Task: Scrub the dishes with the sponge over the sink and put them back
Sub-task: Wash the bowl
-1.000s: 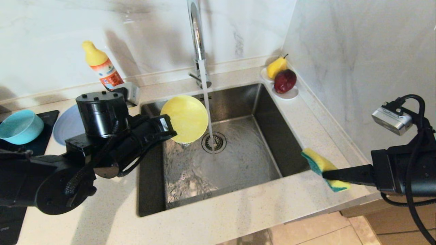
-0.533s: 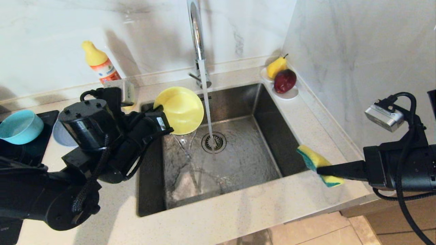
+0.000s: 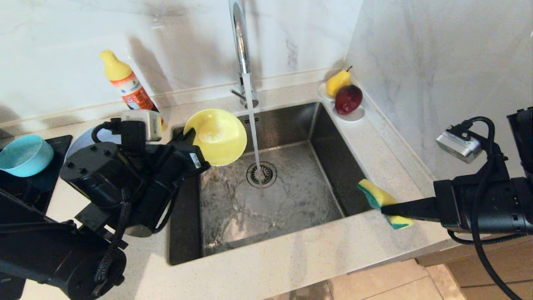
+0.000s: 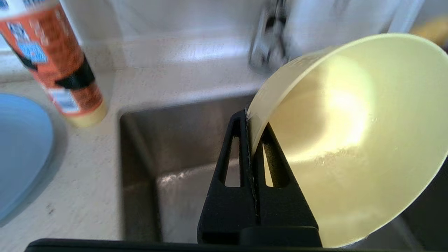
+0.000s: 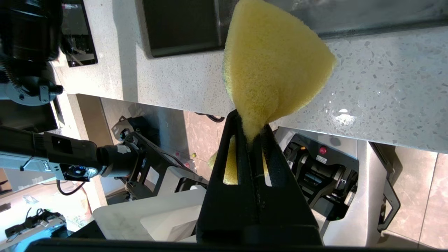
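The left claw (image 3: 192,141) is clamped tight on the rim of the pale yellow bowl (image 3: 216,136), holding it tilted over the back left corner of the sink (image 3: 333,137), its hollow facing up and away from the faucet (image 3: 240,46). In the left wrist view the 2 fingers (image 4: 259,154) pinch the bowl's wall (image 4: 350,133) between them. A thin stream of water (image 3: 254,133) falls from the faucet to the drain (image 3: 261,174), just beside the bowl.

The right claw (image 3: 385,207) is closed on the sponge (image 3: 381,202), squeezing 1 end flat, and holds it above the counter (image 3: 270,258) at the sink's front right corner, green side toward the basin.

On the counter left of the sink, the grey-blue plate (image 4: 17,154) lies near the detergent bottle (image 3: 127,83), and the teal-blue bowl (image 3: 23,154) sits farther left. A white dish (image 3: 354,114) with 2 fruits stands at the back right corner.
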Controlling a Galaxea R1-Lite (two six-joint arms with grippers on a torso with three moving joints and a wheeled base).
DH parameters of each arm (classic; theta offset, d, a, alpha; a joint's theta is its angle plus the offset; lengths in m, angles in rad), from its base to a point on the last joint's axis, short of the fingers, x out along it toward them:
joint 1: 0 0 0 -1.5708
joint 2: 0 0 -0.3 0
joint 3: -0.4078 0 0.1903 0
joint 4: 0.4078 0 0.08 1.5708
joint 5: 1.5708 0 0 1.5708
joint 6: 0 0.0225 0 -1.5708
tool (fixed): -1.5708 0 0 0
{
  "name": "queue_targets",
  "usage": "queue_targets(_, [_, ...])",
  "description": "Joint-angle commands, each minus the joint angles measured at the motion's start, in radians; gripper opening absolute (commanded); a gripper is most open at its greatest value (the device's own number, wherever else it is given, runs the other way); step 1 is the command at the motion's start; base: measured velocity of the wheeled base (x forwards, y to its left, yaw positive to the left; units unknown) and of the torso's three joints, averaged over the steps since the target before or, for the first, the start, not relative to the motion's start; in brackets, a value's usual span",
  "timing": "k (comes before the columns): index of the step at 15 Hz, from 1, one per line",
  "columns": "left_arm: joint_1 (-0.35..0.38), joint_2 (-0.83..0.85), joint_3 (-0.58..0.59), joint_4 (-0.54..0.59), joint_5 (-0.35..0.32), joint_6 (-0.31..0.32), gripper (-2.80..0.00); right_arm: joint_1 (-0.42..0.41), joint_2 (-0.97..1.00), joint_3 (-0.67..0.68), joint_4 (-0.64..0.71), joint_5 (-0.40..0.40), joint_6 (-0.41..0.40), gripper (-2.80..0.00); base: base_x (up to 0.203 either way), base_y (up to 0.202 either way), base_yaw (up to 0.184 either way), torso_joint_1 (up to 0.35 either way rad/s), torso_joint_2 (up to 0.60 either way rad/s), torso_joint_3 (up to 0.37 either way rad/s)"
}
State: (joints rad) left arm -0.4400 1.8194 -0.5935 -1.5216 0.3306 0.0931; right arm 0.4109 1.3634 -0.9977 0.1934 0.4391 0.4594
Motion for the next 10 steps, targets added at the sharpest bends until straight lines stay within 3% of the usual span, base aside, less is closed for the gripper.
queue_targets(1, [-0.002, 0.027, 0.033, -0.008, -0.002, 0.032, -2.8, 0.0, 0.007, 0.0, 0.001, 0.003, 0.002, -2.8, 0.0, 0.0, 0.0, 0.0, 0.0, 0.0])
queue_targets(10, [-0.002, 0.014, 0.017, -0.008, 0.005, 0.033, -2.8, 0.0, 0.006, 0.004, 0.001, 0.004, 0.002, -2.8, 0.0, 0.0, 0.0, 0.0, 0.0, 0.0])
